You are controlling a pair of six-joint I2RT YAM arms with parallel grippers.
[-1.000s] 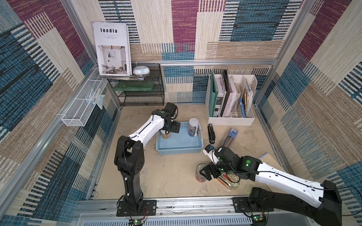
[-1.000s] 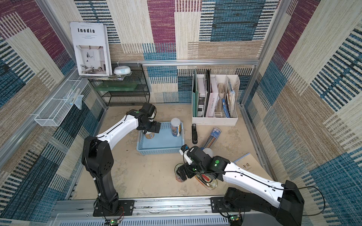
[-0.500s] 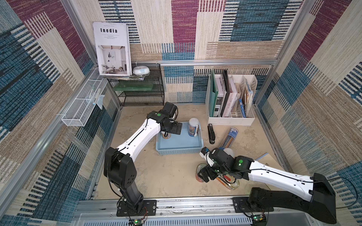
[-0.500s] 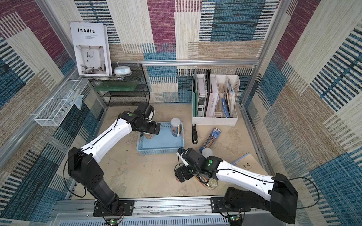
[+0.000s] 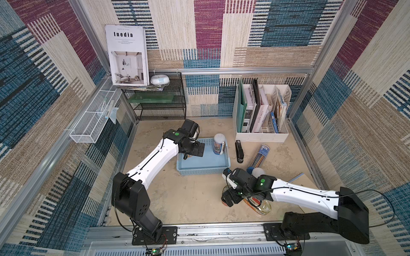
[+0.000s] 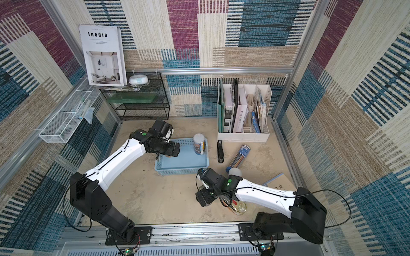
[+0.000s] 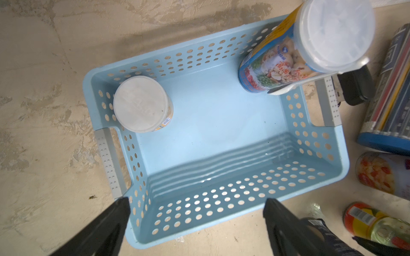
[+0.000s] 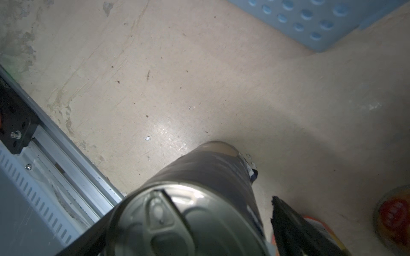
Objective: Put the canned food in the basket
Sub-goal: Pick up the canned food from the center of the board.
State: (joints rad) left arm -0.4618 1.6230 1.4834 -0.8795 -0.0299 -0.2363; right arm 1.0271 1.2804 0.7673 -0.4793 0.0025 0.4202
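Observation:
The light-blue basket (image 5: 203, 171) (image 7: 244, 212) holds two upright cans of the canned food: a tall printed one (image 5: 219, 144) (image 7: 277, 66) and a short white-lidded one (image 7: 142, 104). My left gripper (image 5: 195, 149) (image 7: 197, 221) hovers open and empty above the basket's left end. A silver-topped can (image 8: 199, 210) (image 6: 200, 188) stands on the floor, and my right gripper (image 5: 230, 197) (image 8: 193, 232) is open, its jaws either side of the can with a gap showing. An oval gold tin (image 5: 261, 205) lies beside it. Another white-lidded can (image 5: 258, 171) sits behind the right arm.
A black stapler (image 5: 239, 151) and a clear tube with a blue cap (image 5: 259, 155) lie right of the basket. The white file organizer (image 5: 261, 113) and a black wire shelf (image 5: 159, 104) line the back. A notebook (image 5: 306, 179) lies at the right wall.
The left arm's elbow has swung out to the left and lowered while its gripper stays over the basket. The right gripper has lowered slightly, over the silver-topped can.

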